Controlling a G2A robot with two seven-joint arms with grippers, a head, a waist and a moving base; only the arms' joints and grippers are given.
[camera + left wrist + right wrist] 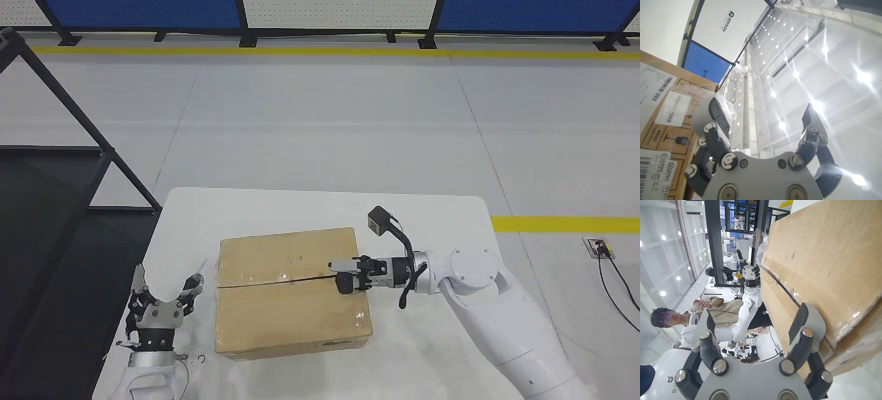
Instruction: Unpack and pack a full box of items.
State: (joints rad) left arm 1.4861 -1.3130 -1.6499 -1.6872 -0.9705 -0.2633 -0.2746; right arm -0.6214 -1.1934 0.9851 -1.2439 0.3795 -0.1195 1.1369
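A closed cardboard box [290, 305] sits mid-table, its top flaps meeting along a taped seam [270, 283]. My right gripper [343, 276] lies over the box top at the seam's right end. In the right wrist view it [753, 323] is open, one fingertip [800, 317] against the box top [819, 256] beside the seam [783, 285], nothing held. My left gripper [163, 292] stands open and upright just left of the box. Its own view has the empty fingers [719, 115] pointing at the ceiling, with the labelled box side [662, 113] close by.
The white table [440, 220] has free room behind and to the right of the box. A black metal frame [60, 170] stands beyond the table's left edge. Loose clear tape [758, 237] sticks out at the box's left end.
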